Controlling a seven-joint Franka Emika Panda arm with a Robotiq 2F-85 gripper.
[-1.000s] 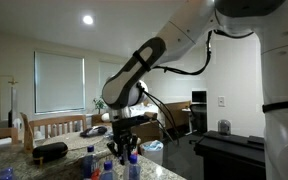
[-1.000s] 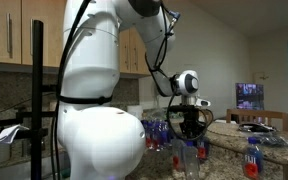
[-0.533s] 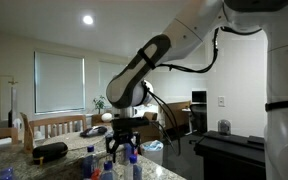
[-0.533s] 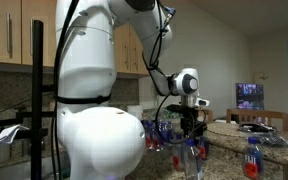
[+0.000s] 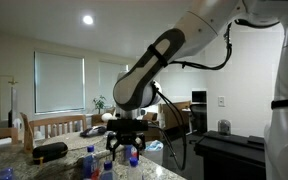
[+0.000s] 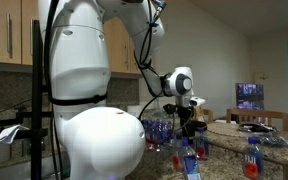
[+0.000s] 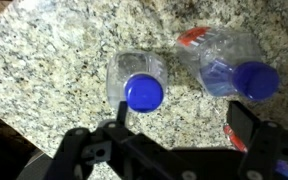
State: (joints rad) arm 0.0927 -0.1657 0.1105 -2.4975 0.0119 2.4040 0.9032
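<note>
In the wrist view my gripper (image 7: 182, 122) is open, jaws spread wide over a speckled granite counter (image 7: 54, 60). A clear bottle with a blue cap (image 7: 144, 92) stands just above the left finger (image 7: 118, 112). A second blue-capped bottle (image 7: 254, 78) with a red label stands by the right finger (image 7: 246, 126). Nothing lies between the fingers but bare granite. In both exterior views the gripper (image 5: 124, 148) (image 6: 191, 133) hangs low over the blue-capped bottles (image 5: 112, 166) (image 6: 191, 162).
A black object (image 5: 49, 152) lies on the counter, with wooden chairs (image 5: 56, 125) behind it and a dark stand (image 5: 229, 150) off to the side. More bottles (image 6: 158, 131) cluster near the arm; another (image 6: 252, 156) stands apart. A screen (image 6: 250, 95) glows in the background.
The jaws have gone from partly open to wide open. The arm has shifted slightly sideways above the bottles.
</note>
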